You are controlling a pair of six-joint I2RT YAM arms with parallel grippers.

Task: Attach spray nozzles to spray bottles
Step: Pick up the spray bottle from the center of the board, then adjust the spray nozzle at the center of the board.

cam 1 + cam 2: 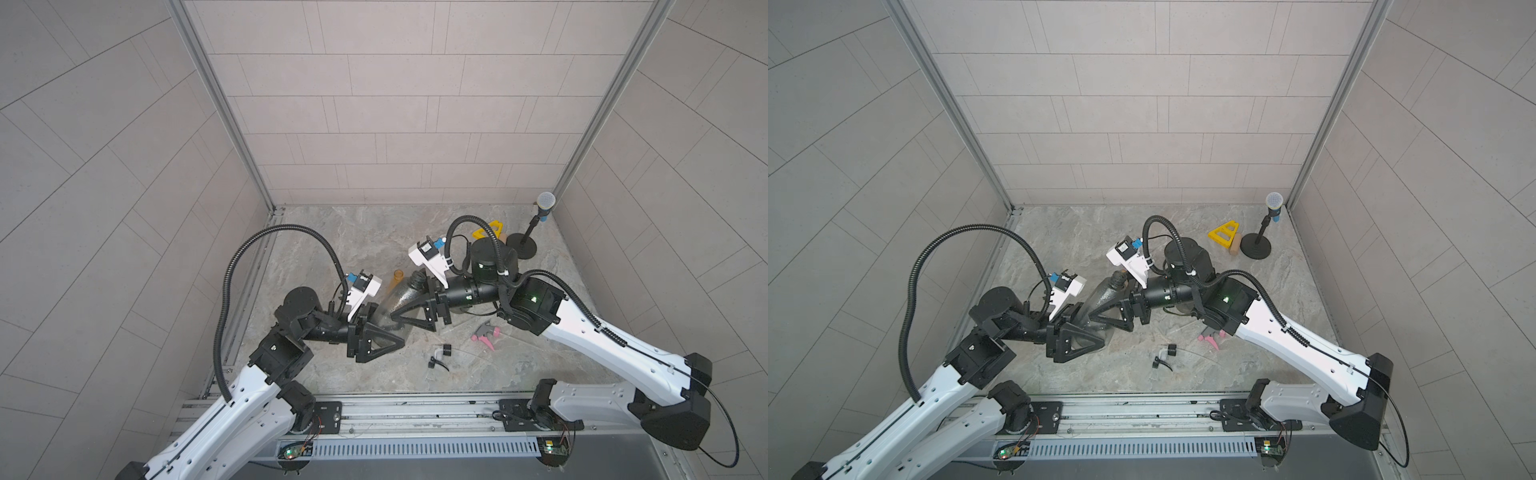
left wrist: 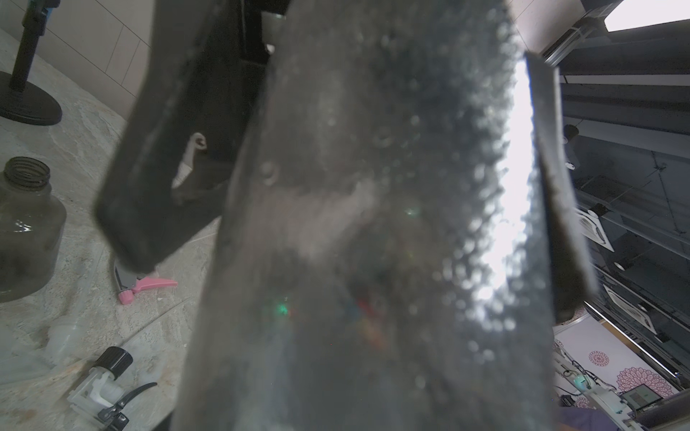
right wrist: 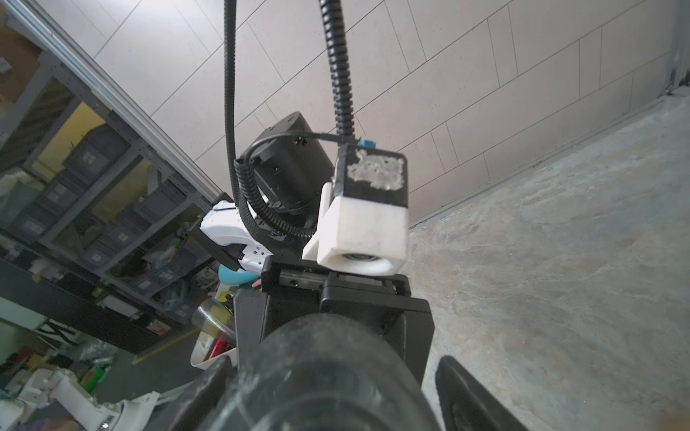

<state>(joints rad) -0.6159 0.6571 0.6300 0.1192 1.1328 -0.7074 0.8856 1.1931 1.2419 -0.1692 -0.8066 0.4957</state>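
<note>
Honestly, nothing legible anywhere in here. The grey storage bins (image 3: 87,158) outside the cell carry little white labels, and there's a pale sticker on the right arm's wrist camera (image 1: 426,248), but both are too small and blurry to read.

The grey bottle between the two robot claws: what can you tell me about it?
The smoky grey bottle is translucent, pebbled plastic, pear-shaped, its narrow neck open with no nozzle. It is tilted, neck toward the back wall. The left gripper flanks its wide base; how firmly is unclear. The right gripper straddles its upper body, jaws apart.
</note>
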